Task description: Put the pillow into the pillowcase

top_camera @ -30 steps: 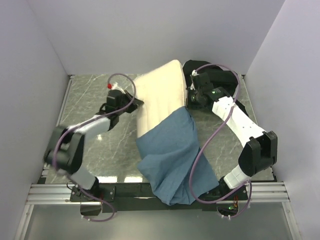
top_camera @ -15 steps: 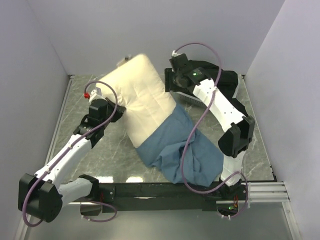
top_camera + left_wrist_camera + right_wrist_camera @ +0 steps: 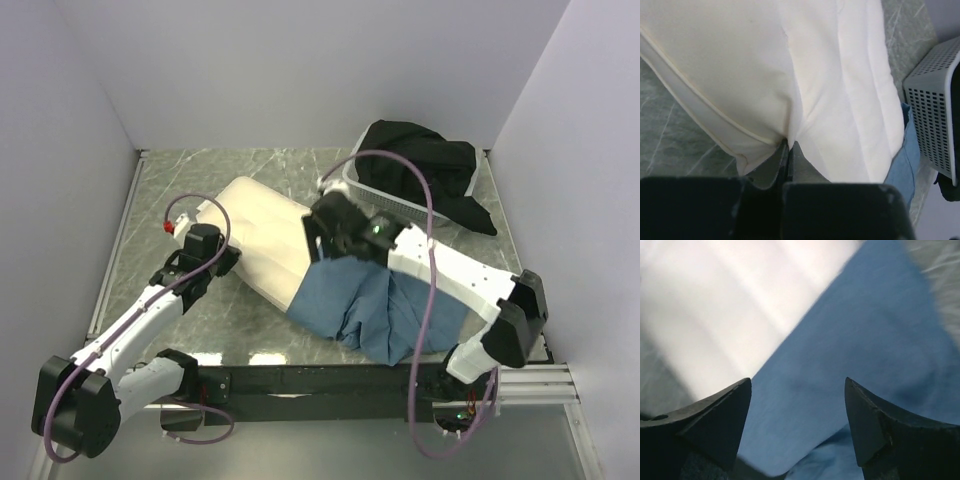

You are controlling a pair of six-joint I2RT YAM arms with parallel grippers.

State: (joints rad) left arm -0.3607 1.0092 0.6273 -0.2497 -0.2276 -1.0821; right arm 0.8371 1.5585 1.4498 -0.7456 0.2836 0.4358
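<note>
The cream-white pillow (image 3: 262, 230) is over the marble table, its left end held up, its near right end inside the dusty-blue pillowcase (image 3: 375, 312). My left gripper (image 3: 230, 260) is at the pillow's left edge. In the left wrist view its jaws (image 3: 788, 146) are shut on a pinch of the pillow (image 3: 805, 65), with a strip of the pillowcase (image 3: 903, 167) at the right. My right gripper (image 3: 318, 245) hovers over the pillowcase mouth. In the right wrist view this gripper (image 3: 797, 385) is open and empty, above the pillowcase (image 3: 865, 340) and the pillow (image 3: 710, 300).
A white perforated basket (image 3: 385, 197) stands at the back right with a black cloth (image 3: 430, 158) heaped in it and spilling over; it also shows as a basket (image 3: 935, 110) in the left wrist view. White walls enclose the table on three sides.
The pillow has come down from a raised position, its left end still held up. My right gripper has opened, let go of the pillow and moved toward the pillowcase mouth. My left arm moved to the left and front, still gripping.
</note>
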